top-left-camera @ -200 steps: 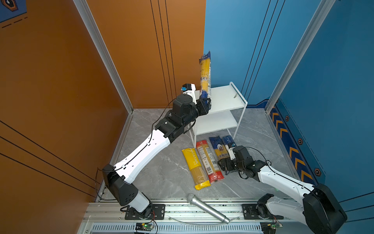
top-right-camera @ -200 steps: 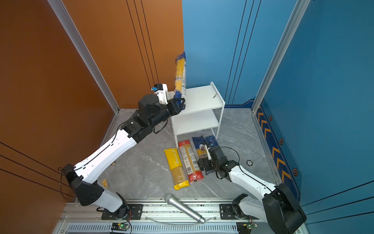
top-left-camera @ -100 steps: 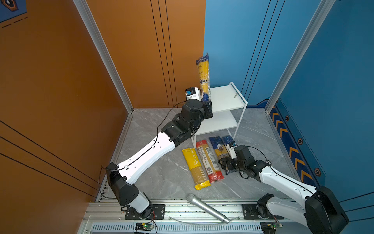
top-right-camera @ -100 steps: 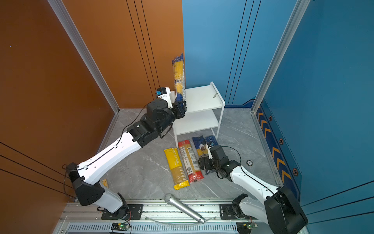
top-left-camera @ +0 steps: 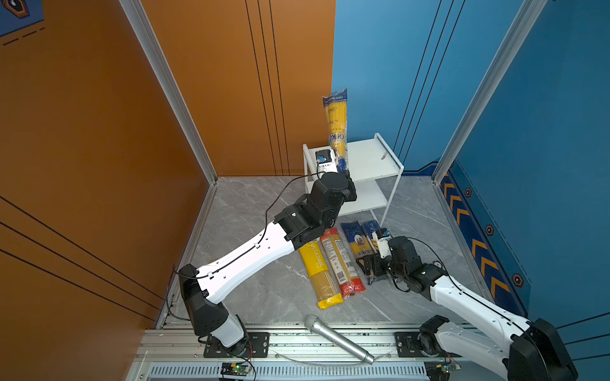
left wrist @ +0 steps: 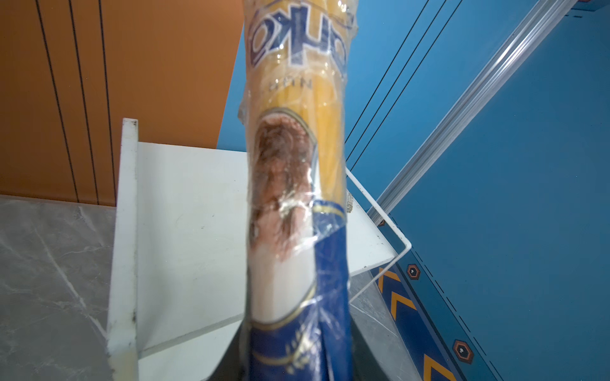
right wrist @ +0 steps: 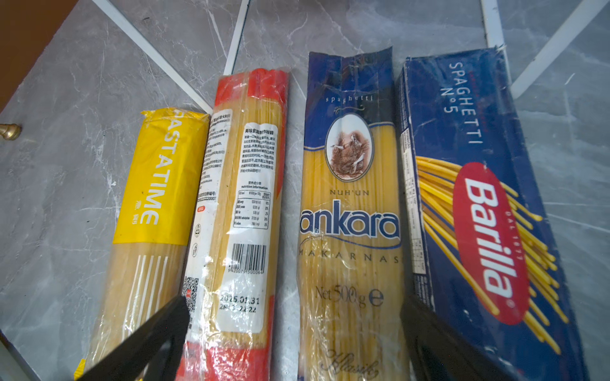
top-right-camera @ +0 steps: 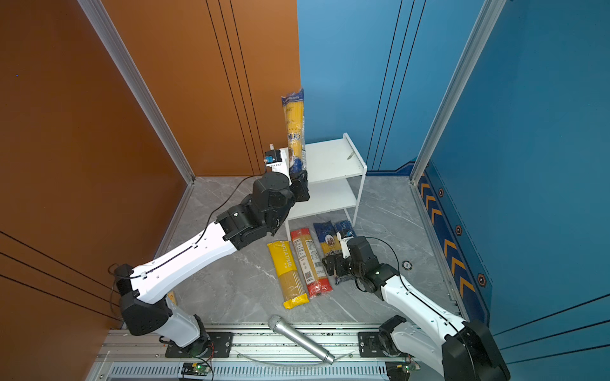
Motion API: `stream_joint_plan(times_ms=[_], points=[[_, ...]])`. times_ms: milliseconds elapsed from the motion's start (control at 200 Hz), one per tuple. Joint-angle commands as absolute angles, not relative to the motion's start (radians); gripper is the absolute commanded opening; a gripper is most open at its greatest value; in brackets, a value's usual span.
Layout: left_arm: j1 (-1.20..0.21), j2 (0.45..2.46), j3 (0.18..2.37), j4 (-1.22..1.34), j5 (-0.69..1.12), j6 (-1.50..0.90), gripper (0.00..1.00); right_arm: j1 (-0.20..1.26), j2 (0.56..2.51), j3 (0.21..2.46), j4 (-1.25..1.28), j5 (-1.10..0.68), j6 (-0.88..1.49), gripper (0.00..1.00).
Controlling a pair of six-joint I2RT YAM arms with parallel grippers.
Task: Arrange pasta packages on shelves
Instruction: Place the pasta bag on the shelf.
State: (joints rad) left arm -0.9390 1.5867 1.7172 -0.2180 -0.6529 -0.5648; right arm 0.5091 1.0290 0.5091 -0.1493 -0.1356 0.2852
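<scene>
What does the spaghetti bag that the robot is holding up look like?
The held ankara bag is a long, narrow, crinkly clear plastic pack with yellow spaghetti showing through, dark blue ends, an oval brown picture and its name upside down. It stands almost upright, its lower blue end pinched in the left gripper, over the top board of the white rack. Nothing else seems to touch it.

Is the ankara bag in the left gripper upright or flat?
Upright: ankara bag stands on end near the top shelf, left gripper shut on its bottom.
</scene>
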Motion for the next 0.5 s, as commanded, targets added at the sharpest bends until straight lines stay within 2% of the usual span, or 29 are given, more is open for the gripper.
stream_joint_plan(times_ms=[0,496], points=[[-0.943,1.572,1.789,-0.124,-0.793,-0.538,0.0,0.503,1.018,0.495,-0.166,-0.159,0.275,0.98],[-0.95,1.634,1.858,-0.237,-0.811,-0.58,0.0,0.494,1.024,0.492,-0.161,-0.161,0.277,0.98]])
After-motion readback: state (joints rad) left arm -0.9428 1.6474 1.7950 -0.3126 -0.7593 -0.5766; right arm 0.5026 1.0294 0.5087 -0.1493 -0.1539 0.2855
